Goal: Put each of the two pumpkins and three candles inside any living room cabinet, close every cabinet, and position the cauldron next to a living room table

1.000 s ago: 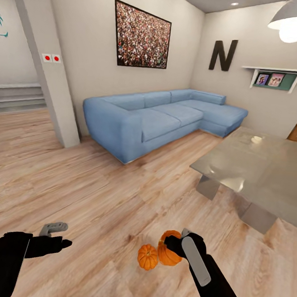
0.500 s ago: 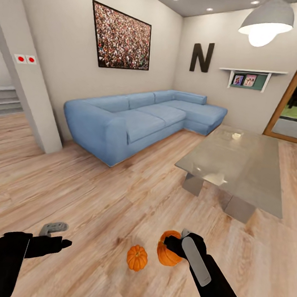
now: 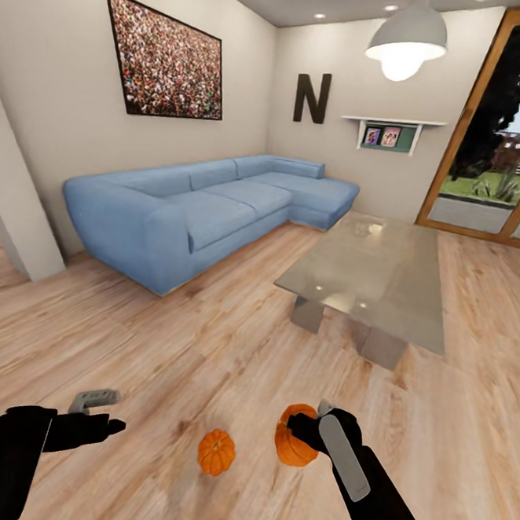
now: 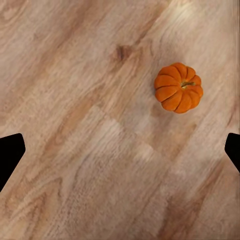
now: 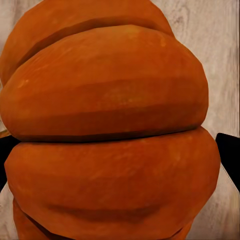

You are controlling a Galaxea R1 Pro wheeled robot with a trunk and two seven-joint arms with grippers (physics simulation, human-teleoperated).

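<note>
gripping one ribbed orange pumpkin point(image 3: 294, 441), the right gripper point(image 3: 302, 431) is hanging above wood flooring point(image 3: 166, 346); the left gripper point(image 3: 99, 410) is hovering spread wide, empty.

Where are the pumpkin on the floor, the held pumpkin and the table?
Floor pumpkin point(image 3: 216, 452), head view: ribbed side.
Held pumpkin point(image 3: 292, 446), head view: orange side.
Table point(image 3: 384, 279), head view: glossy top.

Home living room. A blue corner sofa point(image 3: 201, 207) sat by the wall under a framed picture point(image 3: 166, 58), with a low glossy table point(image 3: 377, 274) on wood floor point(image 3: 166, 346). A pendant lamp point(image 3: 407, 40) hung above.
</note>
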